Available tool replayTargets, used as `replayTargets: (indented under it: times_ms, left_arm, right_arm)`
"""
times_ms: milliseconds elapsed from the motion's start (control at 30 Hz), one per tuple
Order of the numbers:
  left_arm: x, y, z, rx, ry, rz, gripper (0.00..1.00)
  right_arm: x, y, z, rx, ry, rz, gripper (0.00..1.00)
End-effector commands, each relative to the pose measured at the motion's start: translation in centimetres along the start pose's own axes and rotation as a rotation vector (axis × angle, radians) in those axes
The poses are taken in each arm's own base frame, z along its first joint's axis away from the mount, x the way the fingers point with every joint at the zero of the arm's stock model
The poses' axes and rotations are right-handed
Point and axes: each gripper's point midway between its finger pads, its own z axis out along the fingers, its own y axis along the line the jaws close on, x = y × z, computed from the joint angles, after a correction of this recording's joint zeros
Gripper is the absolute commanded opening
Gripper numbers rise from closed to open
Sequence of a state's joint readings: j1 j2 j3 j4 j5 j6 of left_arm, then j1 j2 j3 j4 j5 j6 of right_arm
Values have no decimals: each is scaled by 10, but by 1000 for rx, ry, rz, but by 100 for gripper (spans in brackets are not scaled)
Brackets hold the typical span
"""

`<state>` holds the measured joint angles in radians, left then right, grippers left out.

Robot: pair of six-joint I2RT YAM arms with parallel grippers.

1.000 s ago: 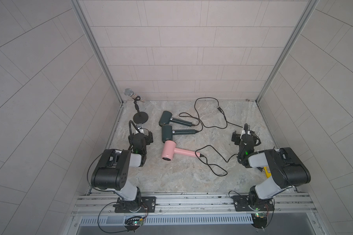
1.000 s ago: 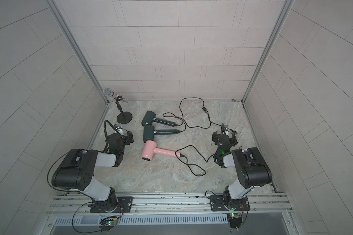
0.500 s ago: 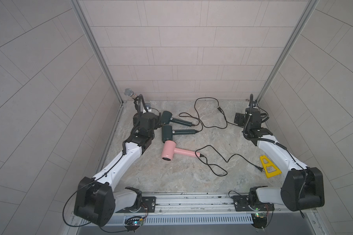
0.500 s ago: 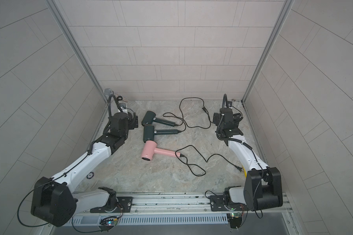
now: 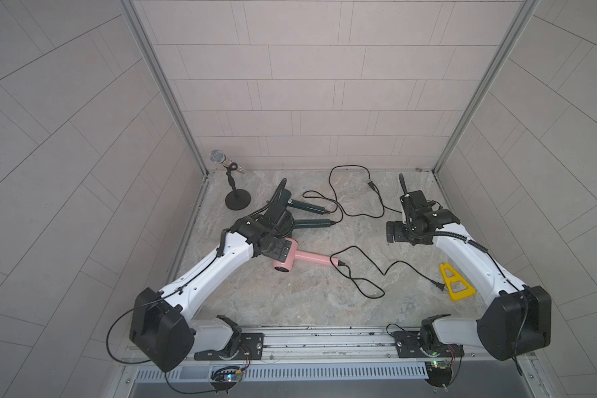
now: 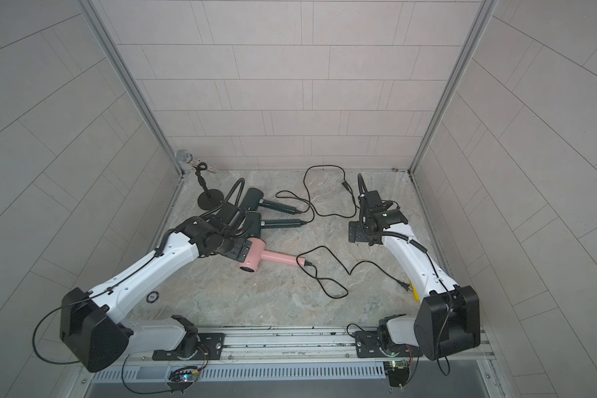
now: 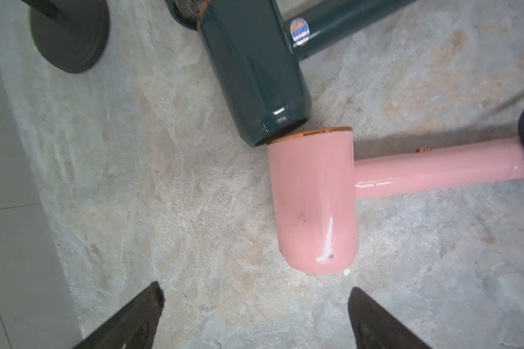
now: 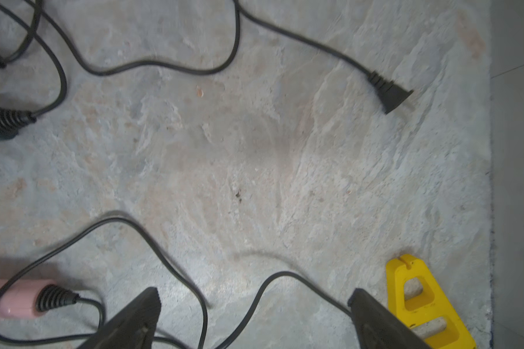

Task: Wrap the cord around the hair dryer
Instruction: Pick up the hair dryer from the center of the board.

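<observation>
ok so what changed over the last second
Left end effector swung out from its base to the pink hair dryer; right end effector swung out near its cord. Both open, holding nothing. Dryer, cord, green hair dryers and mic stand stayed put.

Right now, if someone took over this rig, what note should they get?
Left gripper: open, empty, hanging by the head of the pink hair dryer.
Right gripper: open, empty, over its cord.
The cord lies loose on the table, plug near the yellow piece.
Done: nothing wrapped. Left: grasp and wrap the whole cord.
</observation>
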<state>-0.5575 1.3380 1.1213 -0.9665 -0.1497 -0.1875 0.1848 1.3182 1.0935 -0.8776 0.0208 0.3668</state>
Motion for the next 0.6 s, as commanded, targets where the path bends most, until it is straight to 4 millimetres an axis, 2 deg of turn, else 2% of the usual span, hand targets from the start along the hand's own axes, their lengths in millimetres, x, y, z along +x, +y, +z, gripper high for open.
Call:
replayTargets:
  times_ms: [0, 100, 200, 567]
  left_arm:
    - [17, -16, 21, 49, 141, -2, 100]
    - [16, -30, 37, 90, 216, 17, 100]
    - [9, -39, 45, 126, 213, 12, 100]
    - [12, -48, 75, 127, 264, 27, 100]
  right_arm:
    - [34, 5, 0, -16, 136, -11, 99]
    - [43, 3, 2, -3, 151, -21, 99]
    - [49, 4, 3, -17, 156, -22, 99]
    - [57, 21, 10, -83, 171, -112, 99]
